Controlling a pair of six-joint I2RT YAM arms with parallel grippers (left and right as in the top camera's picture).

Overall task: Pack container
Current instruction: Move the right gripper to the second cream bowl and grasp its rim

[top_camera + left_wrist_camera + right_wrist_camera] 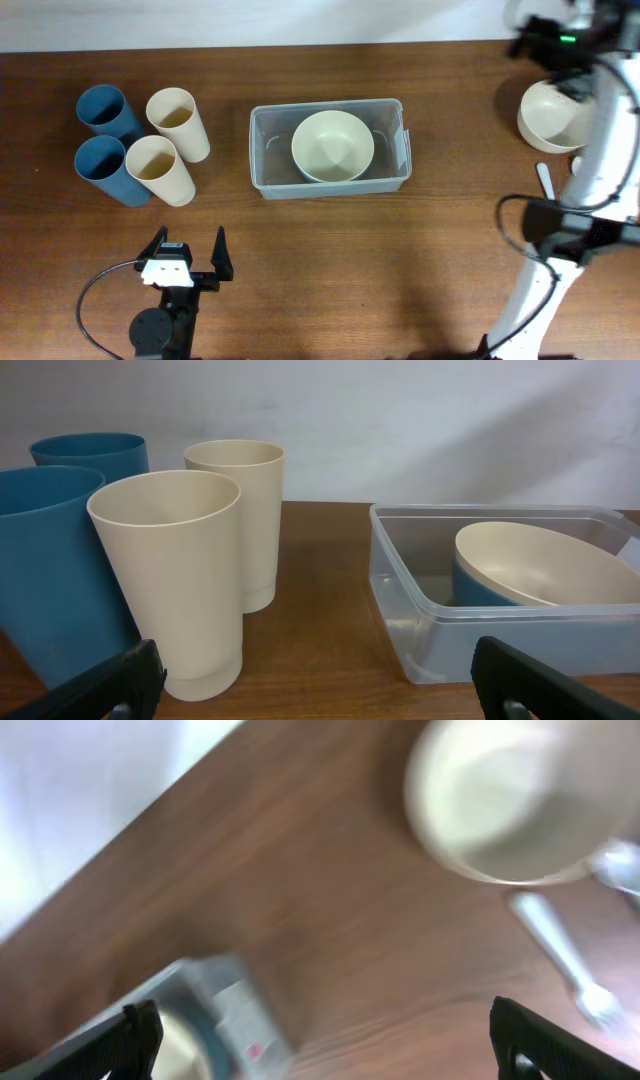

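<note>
Plastic and clear, your container sits mid-table, a cream bowl inside; open table runs between its near rim and your left gripper, jaws wide; your right gripper spreads wide too, near a second bowl by the right edge.

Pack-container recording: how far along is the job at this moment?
Done: one round bowl, cream inside, sits in the clear rectangular plastic container. In hand: nothing; the left claw and right claw are open and empty. Left: a second cream bowl and a pale utensil at the right, two blue plastic cups and two cream plastic cups at the left, all outside the container.
</note>
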